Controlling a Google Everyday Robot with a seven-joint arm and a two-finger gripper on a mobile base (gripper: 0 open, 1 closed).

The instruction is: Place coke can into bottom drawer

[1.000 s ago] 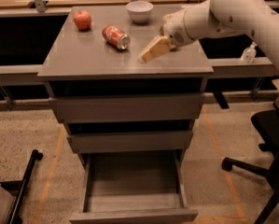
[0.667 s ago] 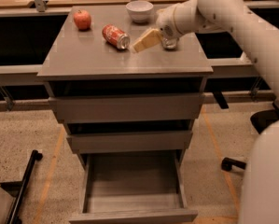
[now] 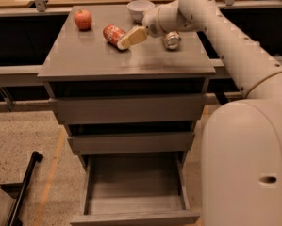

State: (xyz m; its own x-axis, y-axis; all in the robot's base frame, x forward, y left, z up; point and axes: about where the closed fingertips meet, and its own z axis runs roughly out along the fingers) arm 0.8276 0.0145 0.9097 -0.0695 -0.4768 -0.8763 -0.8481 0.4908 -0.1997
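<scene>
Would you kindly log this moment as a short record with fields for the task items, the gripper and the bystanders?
coke can: lying on its side on the cabinet top
bottom drawer: pulled open, can not in it
gripper: over the top, at the can's end nearest the second can; grasp unclear
other items: apple, white bowl, second can

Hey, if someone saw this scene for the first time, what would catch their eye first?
The big white arm reaches across the grey cabinet top, its gripper at the coke can, which lies on its side. Below, the bottom drawer stands pulled open and empty.
</scene>
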